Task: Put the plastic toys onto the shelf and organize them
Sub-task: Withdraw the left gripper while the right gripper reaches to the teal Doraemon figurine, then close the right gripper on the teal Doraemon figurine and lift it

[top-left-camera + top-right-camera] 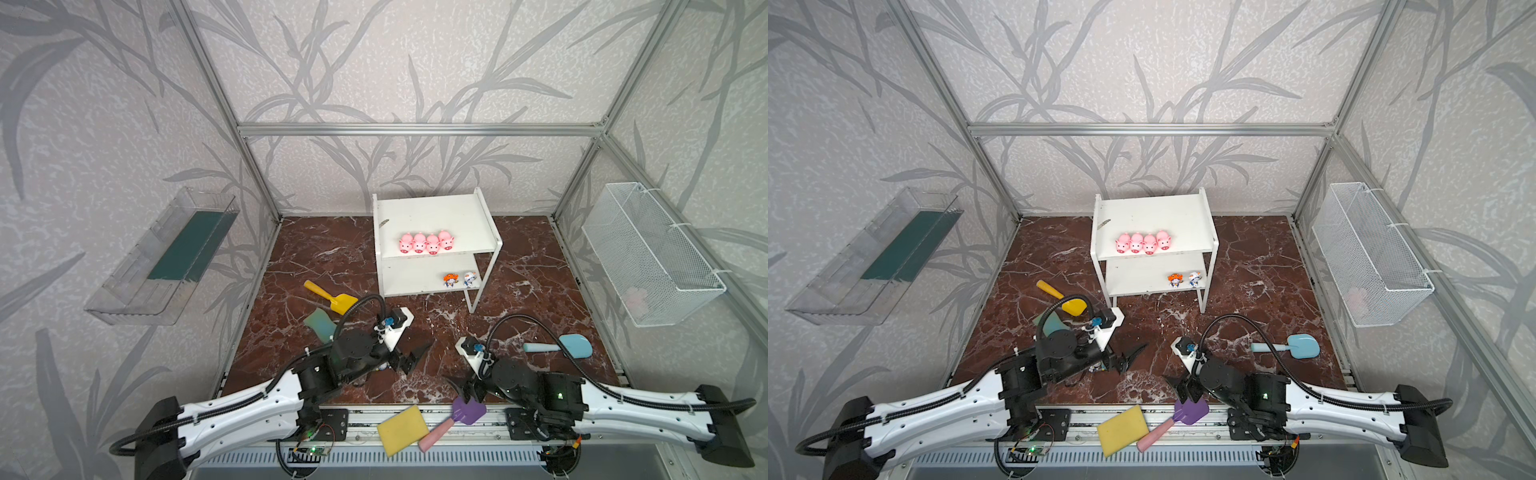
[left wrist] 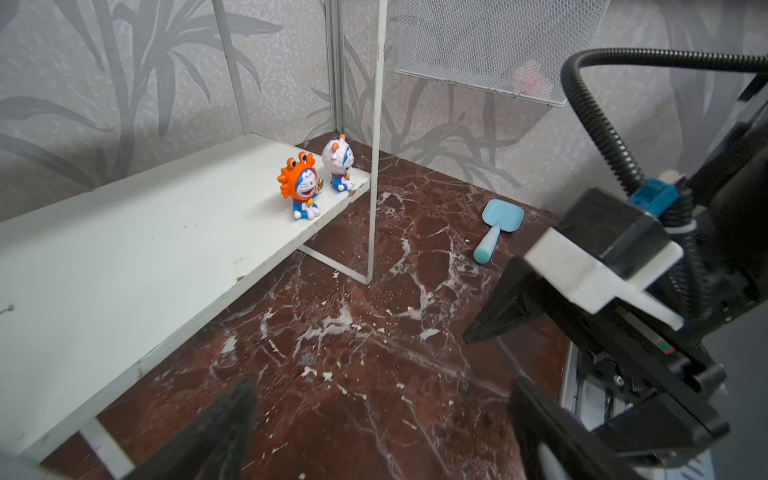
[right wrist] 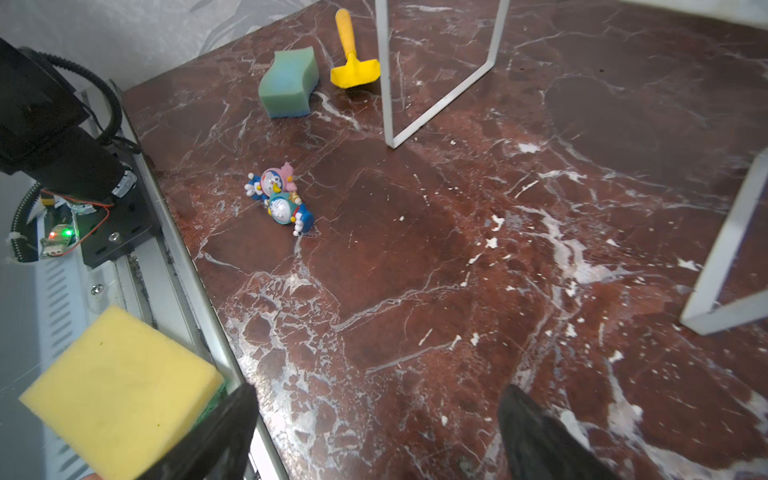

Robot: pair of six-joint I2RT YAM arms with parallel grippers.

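We judge the task more than half done. The four pink pigs stand in a tight row along the front edge of the upper board of the shelf. The orange crab-hooded figurine and the white-hooded figurine stand upright, side by side, at the right end of the lower board near its front edge. The step in hand is fetching the last two toys. The pink-hooded figurine and the teal-hooded figurine lie tipped over and touching each other on the surface, near its front edge and toward the front left corner. In both top views the left arm hides them almost completely. The left end effector hovers high over the middle of the surface with its jaws spread wide and nothing between them. The right end effector sits at the front edge just above the purple shovel, also wide open and empty. The next move calls for one arm to come down over one fallen figurine and pinch it without dragging its neighbour. Because they touch and lie on their sides, we expect the grasp to need care. The toy should then go upright on the lower board, left of the orange figurine, to continue that row. The green sponge and yellow shovel lie well apart from the pair and should not interfere.
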